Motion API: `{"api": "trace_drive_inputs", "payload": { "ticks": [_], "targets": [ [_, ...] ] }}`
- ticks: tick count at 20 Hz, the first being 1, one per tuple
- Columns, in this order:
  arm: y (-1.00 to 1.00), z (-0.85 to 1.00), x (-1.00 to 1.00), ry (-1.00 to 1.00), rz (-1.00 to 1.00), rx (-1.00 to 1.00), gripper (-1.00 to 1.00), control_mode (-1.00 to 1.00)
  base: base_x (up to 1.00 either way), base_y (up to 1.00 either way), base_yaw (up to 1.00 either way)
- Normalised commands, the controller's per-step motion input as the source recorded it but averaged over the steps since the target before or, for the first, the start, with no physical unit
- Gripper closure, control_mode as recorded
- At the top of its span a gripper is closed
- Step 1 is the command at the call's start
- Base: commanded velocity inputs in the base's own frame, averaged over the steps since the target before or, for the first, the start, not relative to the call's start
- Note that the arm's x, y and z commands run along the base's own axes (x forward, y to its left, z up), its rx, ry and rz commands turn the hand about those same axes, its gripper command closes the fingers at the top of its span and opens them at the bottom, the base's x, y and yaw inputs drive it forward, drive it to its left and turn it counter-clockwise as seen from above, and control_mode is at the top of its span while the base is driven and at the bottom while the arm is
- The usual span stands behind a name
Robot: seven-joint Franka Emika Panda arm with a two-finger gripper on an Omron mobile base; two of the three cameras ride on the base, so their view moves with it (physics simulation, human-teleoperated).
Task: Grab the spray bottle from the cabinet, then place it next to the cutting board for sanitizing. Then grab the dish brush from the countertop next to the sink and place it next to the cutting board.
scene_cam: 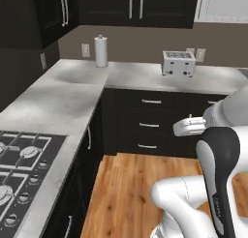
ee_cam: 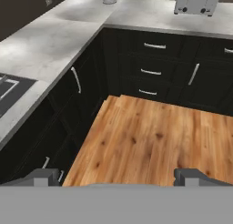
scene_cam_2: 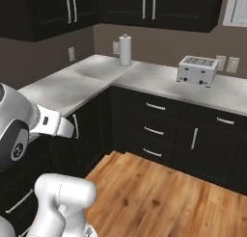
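My gripper [ee_cam: 117, 176] hangs over the wooden floor [ee_cam: 150, 136], jaws wide apart, empty. White-grey veined marble countertop [scene_cam: 63, 94] ahead; I cannot locate the spray bottle. Risk: swinging blind into the white toaster [scene_cam: 178, 63].

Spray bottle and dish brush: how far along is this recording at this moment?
Nothing looks done. The hand is open and holds nothing, pointing over the wooden floor toward the corner of the countertop, where a toaster and a paper towel roll stand. Both fetches and both placings beside the cutting board are left.
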Motion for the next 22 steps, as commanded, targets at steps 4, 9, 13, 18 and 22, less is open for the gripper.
{"api": "trace_drive_inputs", "payload": {
  "ticks": [4,9,13,18,22],
  "targets": [
    [0.00,0.00,0.00,0.00,0.00,0.00,-1.00,1.00,1.00,-0.15,-0.01],
    [0.00,0.00,0.00,0.00,0.00,0.00,-1.00,1.00,1.00,-0.56,0.00],
    [0.00,0.00,0.00,0.00,0.00,0.00,-1.00,1.00,1.00,-1.00,0.00],
    [0.00,0.00,0.00,0.00,0.00,0.00,-1.00,1.00,0.95,-1.00,0.00],
    [0.00,0.00,0.00,0.00,0.00,0.00,-1.00,1.00,0.56,-1.00,-0.01]
  ]
}}
